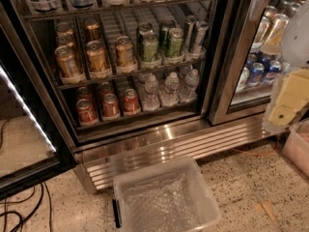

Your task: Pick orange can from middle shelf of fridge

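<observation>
The fridge (169, 146) stands with its left door swung open. On the middle shelf (130, 73) several orange cans stand in lanes at the left: front ones are one orange can (67, 62), a second (96, 56) and a third (124, 51), with more behind. Green cans (149, 47) and silver cans (198, 35) fill the lanes to the right. My gripper (285, 103), pale yellow below a white arm part, hangs at the right edge, in front of the closed right door, well away from the orange cans and holding nothing that I can see.
Red cans (110, 105) and water bottles (169, 88) stand on the lower shelf. A clear plastic bin (164, 197) sits on the floor before the fridge. The open door (24, 115) juts out at left, with cables (24, 207) on the floor. Cans show behind the right door's glass (260, 71).
</observation>
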### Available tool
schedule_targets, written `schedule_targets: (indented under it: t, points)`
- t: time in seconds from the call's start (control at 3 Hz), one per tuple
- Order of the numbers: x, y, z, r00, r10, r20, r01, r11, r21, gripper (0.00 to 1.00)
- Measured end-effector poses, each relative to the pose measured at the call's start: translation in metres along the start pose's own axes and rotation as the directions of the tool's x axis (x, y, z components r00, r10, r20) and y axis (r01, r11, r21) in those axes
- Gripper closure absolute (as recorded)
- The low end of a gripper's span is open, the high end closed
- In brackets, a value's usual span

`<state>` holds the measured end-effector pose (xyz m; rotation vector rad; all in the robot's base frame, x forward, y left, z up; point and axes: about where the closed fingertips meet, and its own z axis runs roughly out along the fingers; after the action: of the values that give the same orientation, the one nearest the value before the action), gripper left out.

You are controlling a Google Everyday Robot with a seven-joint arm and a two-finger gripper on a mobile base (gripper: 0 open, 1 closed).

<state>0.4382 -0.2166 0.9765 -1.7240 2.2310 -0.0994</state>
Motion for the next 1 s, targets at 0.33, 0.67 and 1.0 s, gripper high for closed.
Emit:
schedule_targets:
  t: [0.33, 0.67, 1.0]
  points:
    - [0.0, 0.0, 0.0, 1.0, 0.0, 0.0, 0.0, 1.0, 0.0, 0.0]
    - [-0.006, 0.018, 0.022, 0.998, 0.002, 0.069, 0.001, 0.999, -0.045, 0.0]
    - [-0.029, 0.053, 0.068, 0.975, -0.006, 0.222, 0.03, 0.9937, -0.108, 0.0]
